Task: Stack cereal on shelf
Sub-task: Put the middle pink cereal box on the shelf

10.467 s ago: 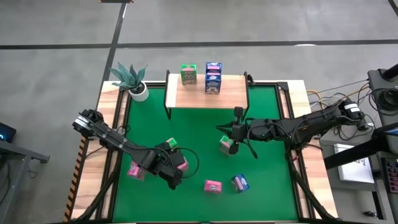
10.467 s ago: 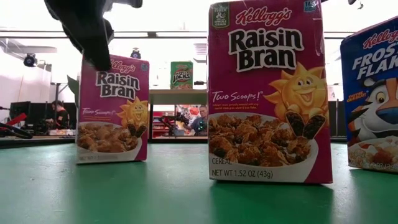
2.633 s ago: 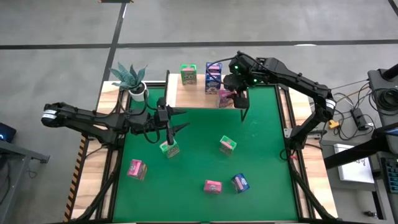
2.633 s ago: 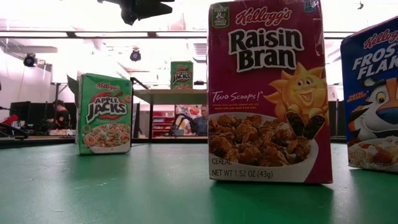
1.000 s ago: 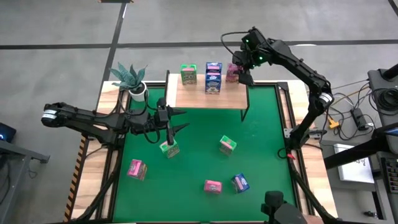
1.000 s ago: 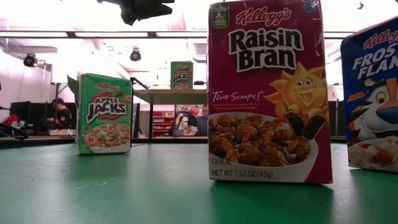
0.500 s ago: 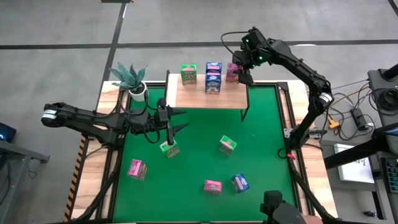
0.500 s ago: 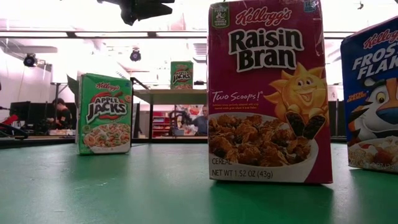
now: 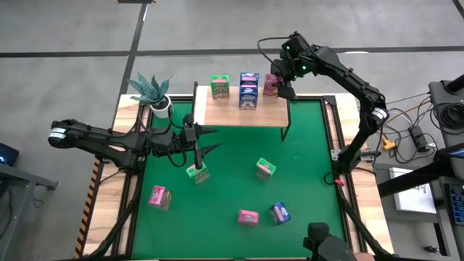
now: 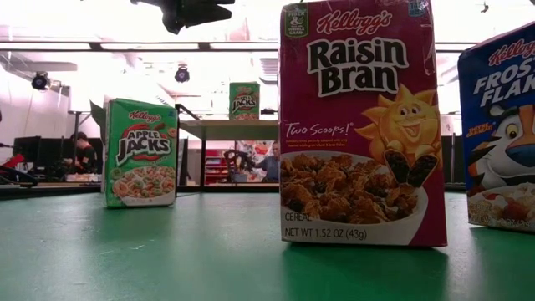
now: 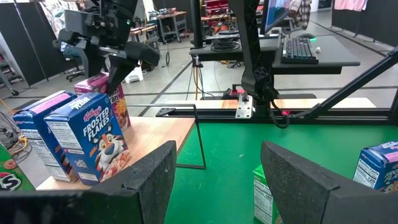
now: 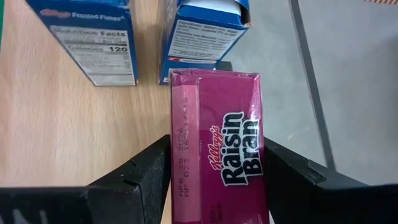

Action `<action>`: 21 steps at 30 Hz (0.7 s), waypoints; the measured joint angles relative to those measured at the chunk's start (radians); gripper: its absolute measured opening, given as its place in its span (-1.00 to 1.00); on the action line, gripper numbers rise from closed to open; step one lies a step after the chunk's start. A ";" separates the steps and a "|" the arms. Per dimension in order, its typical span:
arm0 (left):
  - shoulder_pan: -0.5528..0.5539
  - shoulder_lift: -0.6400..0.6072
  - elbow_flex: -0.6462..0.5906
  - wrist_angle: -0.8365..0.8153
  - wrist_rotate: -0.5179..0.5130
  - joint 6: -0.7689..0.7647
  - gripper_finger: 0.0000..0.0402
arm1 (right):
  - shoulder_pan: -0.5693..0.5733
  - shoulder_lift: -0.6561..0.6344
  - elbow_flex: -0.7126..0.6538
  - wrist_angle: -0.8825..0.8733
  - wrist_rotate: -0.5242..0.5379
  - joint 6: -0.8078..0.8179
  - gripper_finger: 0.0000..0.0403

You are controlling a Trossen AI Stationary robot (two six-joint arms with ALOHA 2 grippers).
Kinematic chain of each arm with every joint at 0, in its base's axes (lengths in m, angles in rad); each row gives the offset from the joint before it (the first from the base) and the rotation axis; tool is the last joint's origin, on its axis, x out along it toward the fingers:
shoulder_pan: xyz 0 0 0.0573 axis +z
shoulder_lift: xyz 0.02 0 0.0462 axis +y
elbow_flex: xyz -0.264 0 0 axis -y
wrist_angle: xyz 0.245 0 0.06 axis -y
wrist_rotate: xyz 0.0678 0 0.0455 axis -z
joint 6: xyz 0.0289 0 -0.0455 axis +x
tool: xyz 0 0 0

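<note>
The right gripper [image 12: 217,180], fingers closed on a pink cereal box [image 12: 219,130], holds it over the shelf [image 9: 225,110], just beside the blue boxes [image 9: 249,90].

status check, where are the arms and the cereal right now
Right end effector at shelf back edge, shut on pink box. Left end effector open above green box. Path unobstructed.

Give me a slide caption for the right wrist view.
Right pincer holding a pink cereal box at the wooden shelf, beside two blue boxes.
</note>
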 joint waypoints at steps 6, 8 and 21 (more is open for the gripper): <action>0.000 0.000 0.000 0.000 0.000 0.000 0.08 | 0.000 0.000 0.000 -0.001 0.000 0.021 0.01; 0.000 0.000 0.000 0.000 0.000 0.000 0.08 | 0.000 0.000 0.000 0.000 -0.001 0.000 0.01; 0.000 0.000 0.000 0.000 0.000 0.000 0.08 | 0.000 0.000 0.000 0.016 -0.001 0.071 0.06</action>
